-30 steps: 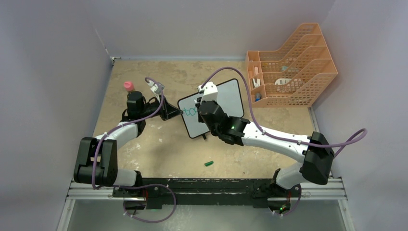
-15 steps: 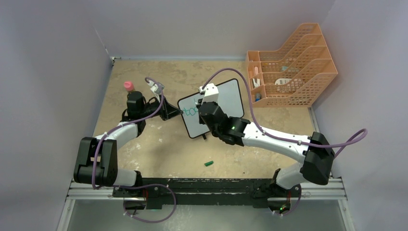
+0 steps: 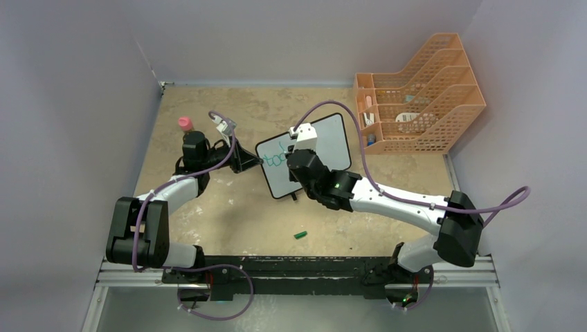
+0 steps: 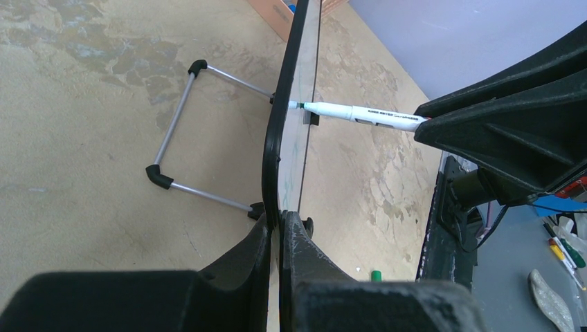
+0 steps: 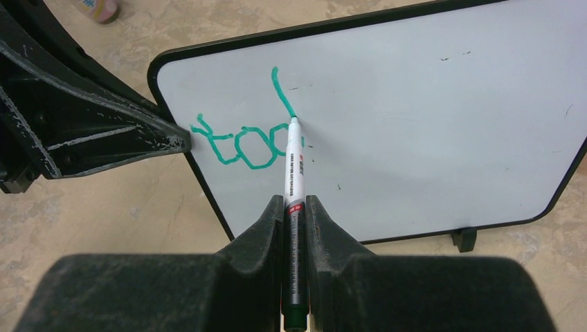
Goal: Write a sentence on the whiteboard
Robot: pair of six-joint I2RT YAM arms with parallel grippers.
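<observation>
While upright, whiteboard (image 5: 429,124) edge tight within left jaws, marker (image 5: 293,166) in closed right jaws against its face.

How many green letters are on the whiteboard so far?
3: a green t by the left edge of the small black-framed whiteboard, then an o and a d rightward. The d's unfinished stroke meets the white marker.

whiteboard (image 5: 429,124): smooth, faintly glossy white (frame (image 5: 277,34): black, plastic-looking) | table (image 4: 83,138): matt, mottled stone-look | file rack (image 3: 422,90): orange plastic mesh
</observation>
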